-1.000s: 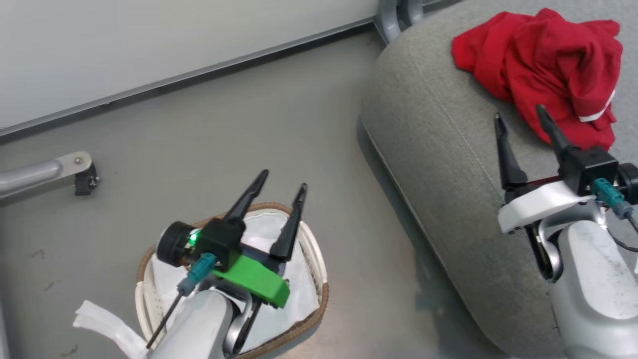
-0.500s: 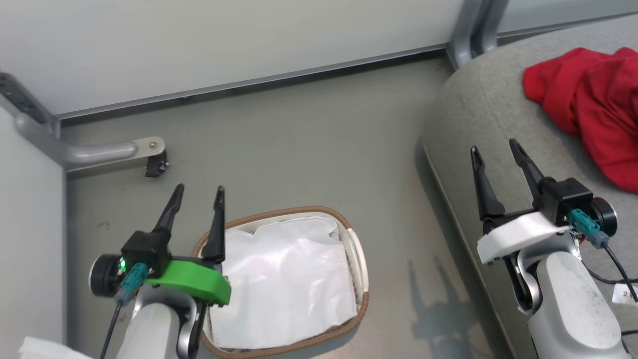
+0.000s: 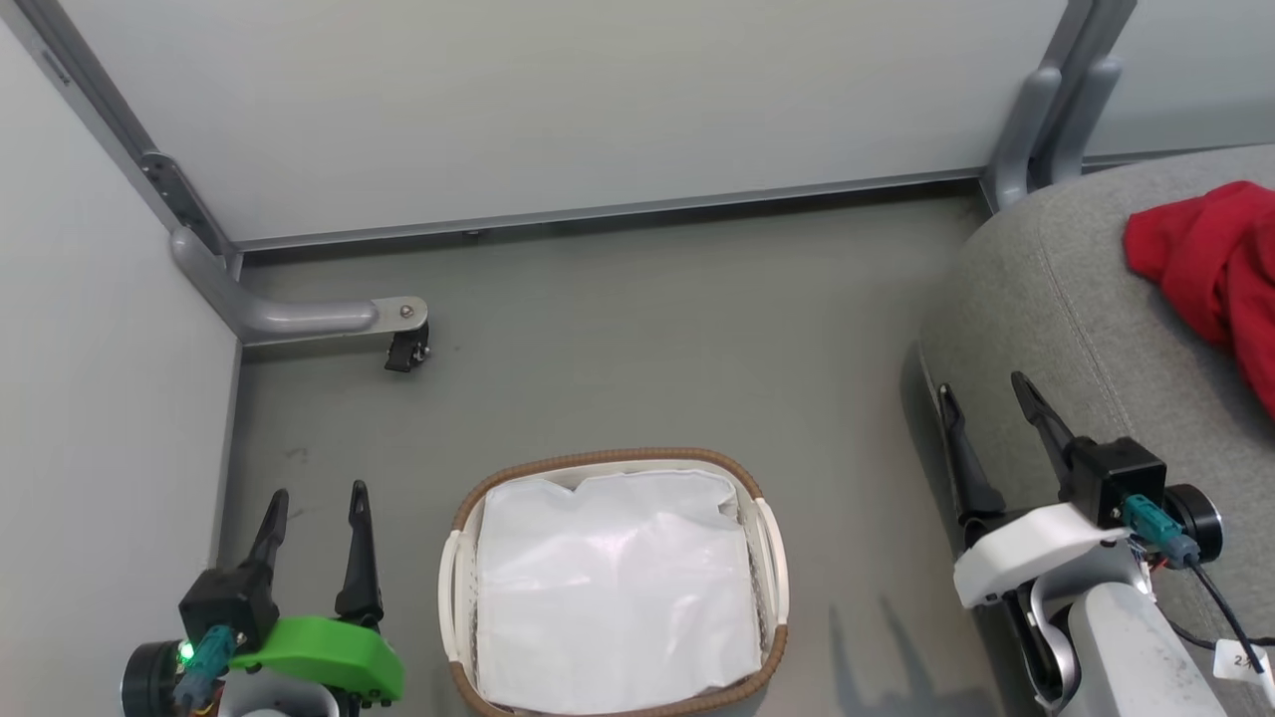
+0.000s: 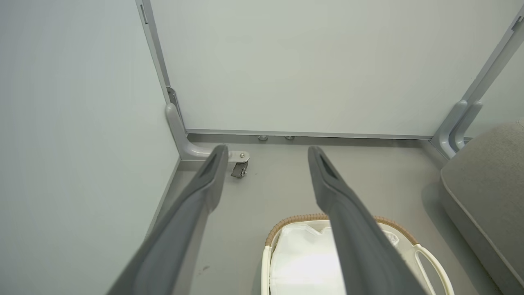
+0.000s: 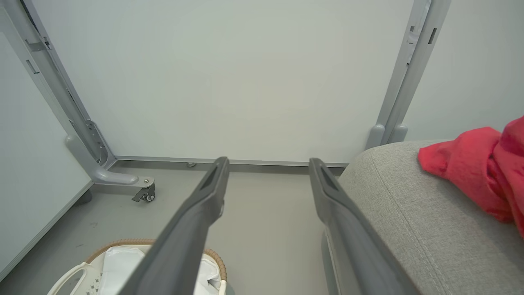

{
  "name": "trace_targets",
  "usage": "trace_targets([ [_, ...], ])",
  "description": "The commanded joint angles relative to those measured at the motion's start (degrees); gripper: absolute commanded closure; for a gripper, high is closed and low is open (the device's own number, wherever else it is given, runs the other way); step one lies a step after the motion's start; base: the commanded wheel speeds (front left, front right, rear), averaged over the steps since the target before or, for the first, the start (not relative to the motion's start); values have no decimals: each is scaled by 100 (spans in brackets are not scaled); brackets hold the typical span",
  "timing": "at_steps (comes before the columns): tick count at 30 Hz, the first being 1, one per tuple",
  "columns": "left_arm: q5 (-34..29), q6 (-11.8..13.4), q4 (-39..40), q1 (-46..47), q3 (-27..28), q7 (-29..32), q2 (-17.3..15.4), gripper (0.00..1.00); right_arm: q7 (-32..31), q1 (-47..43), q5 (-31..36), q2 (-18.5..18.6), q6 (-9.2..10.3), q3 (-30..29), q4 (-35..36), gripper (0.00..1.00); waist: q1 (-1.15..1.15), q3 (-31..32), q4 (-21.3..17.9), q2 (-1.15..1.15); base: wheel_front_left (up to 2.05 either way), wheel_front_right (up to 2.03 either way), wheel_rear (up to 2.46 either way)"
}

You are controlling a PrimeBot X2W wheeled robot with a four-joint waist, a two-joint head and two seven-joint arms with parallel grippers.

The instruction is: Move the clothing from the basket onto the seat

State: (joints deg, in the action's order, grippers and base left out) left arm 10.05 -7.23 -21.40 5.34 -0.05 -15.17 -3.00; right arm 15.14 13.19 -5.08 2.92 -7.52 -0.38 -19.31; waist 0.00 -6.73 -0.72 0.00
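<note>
The basket [image 3: 608, 455] is sitting on the grey floor [image 3: 647, 339] with its white liner [image 3: 613, 588] showing inside, while the red clothing [image 3: 1220, 269] is lying bunched on the seat [image 3: 1096, 329], well off to the basket's right. The left gripper [image 3: 319, 493] is hovering just to the basket's left, its two dark fingers spread and gripping nothing. The right gripper [image 3: 981, 385] is hanging to the basket's right at the seat's rounded edge, fingers likewise parted and empty, and a small caster [image 3: 403, 351] is resting on the floor beyond the basket.
</note>
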Motion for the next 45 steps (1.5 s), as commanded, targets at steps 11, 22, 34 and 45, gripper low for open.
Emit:
trace_targets([
  [11, 265, -7, -164, -253, 141, 14, 30, 100, -16, -332, -77, -45, -1, 3, -209, 100, 0, 195, 91, 0, 0, 0, 0],
  [22, 1379, -9, -76, -196, 225, 325, 32, 100, -343, -380, -1281, -44, -1, -108, -154, 100, 0, 233, 90, 0, 0, 0, 0],
  [34, 2506, -12, 73, -147, 291, 620, 27, 100, -625, -452, -2508, -35, 0, -176, -14, 100, 0, 277, 88, 0, 0, 0, 0],
  [45, 3416, -15, 184, -97, 348, 868, 22, 100, -871, -490, -3500, -27, 1, -245, 80, 100, 0, 317, 86, 0, 0, 0, 0],
])
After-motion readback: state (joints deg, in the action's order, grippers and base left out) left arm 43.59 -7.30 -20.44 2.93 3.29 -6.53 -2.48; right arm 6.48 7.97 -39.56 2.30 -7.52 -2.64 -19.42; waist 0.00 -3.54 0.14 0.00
